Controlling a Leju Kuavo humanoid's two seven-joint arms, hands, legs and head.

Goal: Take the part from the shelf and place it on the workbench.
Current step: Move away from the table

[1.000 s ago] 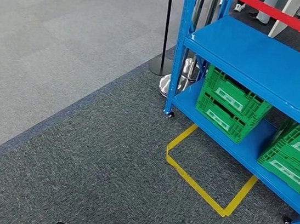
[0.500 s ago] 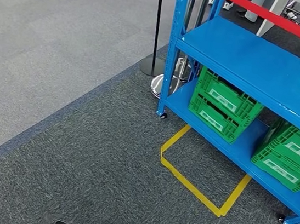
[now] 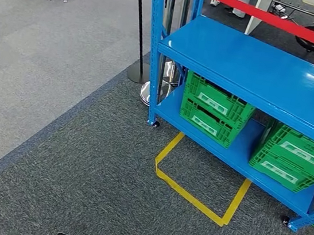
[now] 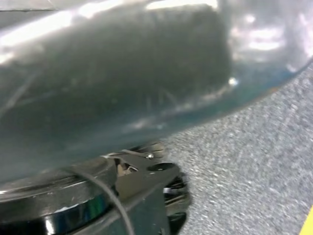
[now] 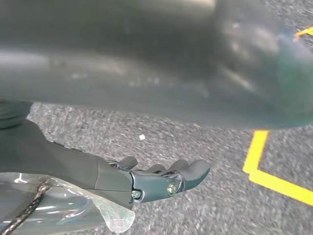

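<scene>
Grey carpet stretches beneath the robot. Nearest, the right hand (image 5: pixel 162 178) hangs over the floor, fingers extended and slightly apart, holding nothing. The left hand (image 4: pixel 147 186) is partly visible; whether its fingers are apart or together cannot be told. Ahead of the hands lies a yellow tape outline (image 3: pixel 194 183) on the carpet, then the blue shelf (image 3: pixel 258 67) with green crates (image 3: pixel 213 107) on its lower level. No part can be identified, and no workbench is visible. Judging by this, the task has barely begun: reaching, grasping, carrying and placing remain.
</scene>
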